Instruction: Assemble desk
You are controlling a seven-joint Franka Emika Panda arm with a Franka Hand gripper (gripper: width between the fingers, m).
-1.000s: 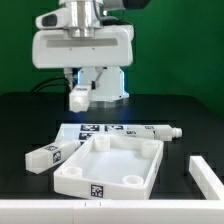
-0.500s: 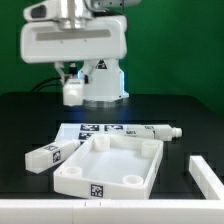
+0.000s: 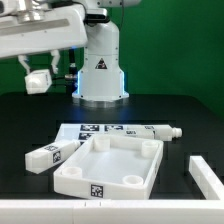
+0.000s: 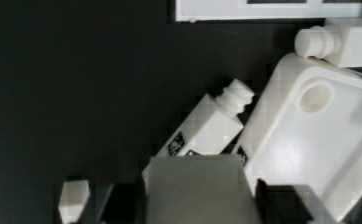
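Jaws: my gripper (image 3: 36, 78) hangs high above the table (image 3: 30, 120). Its fingers (image 4: 80, 203) are closed on a white block. A blurred grey block shows between them in the wrist view; it is probably the white block, but I cannot be sure.
Desk top: the white desk top (image 3: 72, 176) lies hollow side up on the table, well below my jaws and off toward the exterior view's right.
Nearest leg: the nearest leg (image 3: 48, 156) lies flat, far below my jaws, with its knobbed end toward the desk top. It sits just beside the rim, and I cannot tell whether they touch.
Other legs: the second leg (image 3: 150, 131) lies beyond the desk top, partly on the marker board (image 3: 85, 128). The third leg (image 3: 205, 178) lies on the side of the desk top away from my jaws, well apart from them.
Stage: no leg stands in a socket, so I judge that fitting them is still to come.
Risk, crowding: the nearest leg lies so close to the rim that one finger may later land on the desk top instead of the table.
Risk, sliding: a knock there could push the loose desk top and shift its corner sockets.
Risk, long drop: on a later fetch from this height a small aiming error could put my fingers across the leg's corner, and it would twist as I close.
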